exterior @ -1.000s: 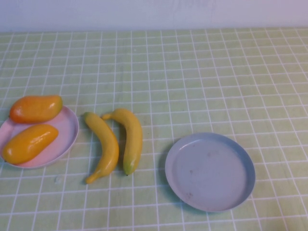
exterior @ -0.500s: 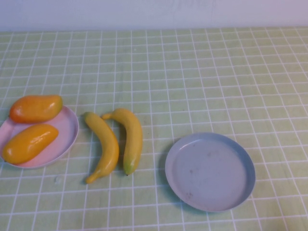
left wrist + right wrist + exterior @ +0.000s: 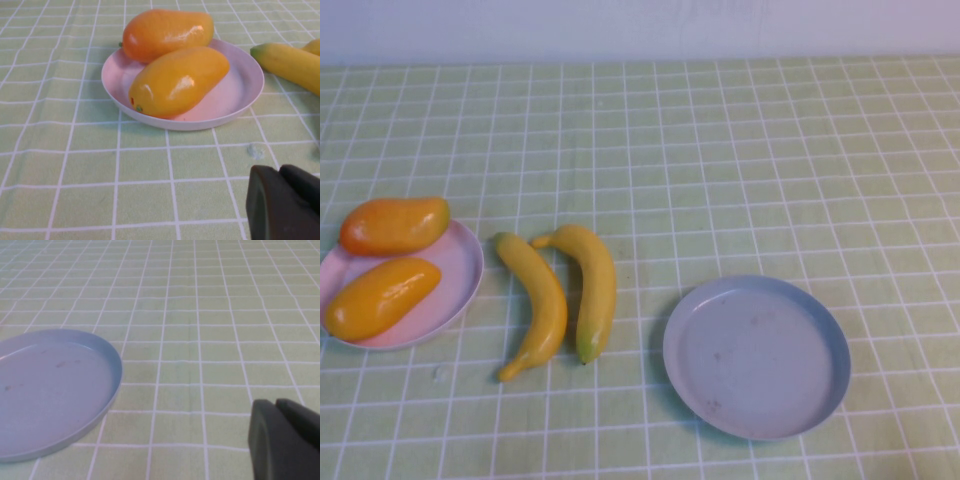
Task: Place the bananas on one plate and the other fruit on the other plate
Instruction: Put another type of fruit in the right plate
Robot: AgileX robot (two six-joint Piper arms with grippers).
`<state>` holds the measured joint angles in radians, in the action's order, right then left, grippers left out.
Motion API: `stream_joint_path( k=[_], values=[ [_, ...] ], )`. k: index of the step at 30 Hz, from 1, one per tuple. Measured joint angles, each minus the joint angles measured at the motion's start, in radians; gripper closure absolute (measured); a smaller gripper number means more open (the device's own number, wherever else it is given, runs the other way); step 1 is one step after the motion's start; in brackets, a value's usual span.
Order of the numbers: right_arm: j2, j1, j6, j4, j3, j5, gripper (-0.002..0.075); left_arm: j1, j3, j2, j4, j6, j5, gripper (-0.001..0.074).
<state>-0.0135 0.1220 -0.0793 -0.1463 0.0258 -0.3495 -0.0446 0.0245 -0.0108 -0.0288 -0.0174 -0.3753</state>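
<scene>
Two yellow bananas (image 3: 548, 300) (image 3: 591, 288) lie side by side on the cloth, between the plates. The grey-blue plate (image 3: 756, 355) sits empty at the front right. On the pale pink plate (image 3: 460, 270) at the left rest two mango-like fruits, a yellow-orange one (image 3: 382, 297) and a deeper orange one (image 3: 395, 225) leaning on its far rim. Neither arm shows in the high view. My left gripper (image 3: 279, 172) is shut and empty, close to the pink plate (image 3: 240, 85). My right gripper (image 3: 276, 407) is shut and empty, beside the grey-blue plate (image 3: 55, 390).
A green cloth with a white grid (image 3: 720, 160) covers the whole table. A pale wall (image 3: 640, 25) runs along its far edge. A small wet-looking spot (image 3: 256, 150) marks the cloth near the pink plate.
</scene>
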Motion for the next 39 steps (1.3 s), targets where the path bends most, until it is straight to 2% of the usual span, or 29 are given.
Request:
stream_joint_path(
  k=[7, 13, 17, 20, 23, 27, 35, 39],
  values=[
    [0.000, 0.000, 0.000, -0.024, 0.000, 0.039, 0.0743, 0.000, 0.000, 0.000, 0.000, 0.000, 0.000, 0.0735],
    [0.000, 0.000, 0.000, -0.349, 0.000, 0.186, 0.0743, 0.000, 0.000, 0.000, 0.000, -0.002, 0.000, 0.0735],
    [0.000, 0.000, 0.000, -0.501, 0.000, 0.298, 0.0743, 0.000, 0.000, 0.000, 0.000, -0.002, 0.000, 0.0735],
    [0.000, 0.000, 0.000, -0.600, 0.000, 0.316, 0.0743, 0.000, 0.000, 0.000, 0.000, -0.002, 0.000, 0.0735],
    [0.003, 0.000, 0.000, -0.696, -0.029, 0.190, 0.0743, 0.000, 0.000, 0.000, 0.000, -0.002, 0.000, 0.0735],
    [0.100, 0.000, 0.000, -0.703, -0.147, 0.018, 0.0743, 0.000, 0.000, 0.000, 0.000, -0.002, 0.000, 0.0735],
    [0.540, 0.000, 0.000, -0.497, -0.426, -0.347, 0.0743, 0.000, 0.000, 0.000, 0.000, -0.002, 0.000, 0.0735],
    [0.764, 0.000, 0.000, -0.416, -0.547, -0.460, 0.0743, 0.000, 0.000, 0.000, 0.000, -0.002, 0.000, 0.0735]
  ],
)
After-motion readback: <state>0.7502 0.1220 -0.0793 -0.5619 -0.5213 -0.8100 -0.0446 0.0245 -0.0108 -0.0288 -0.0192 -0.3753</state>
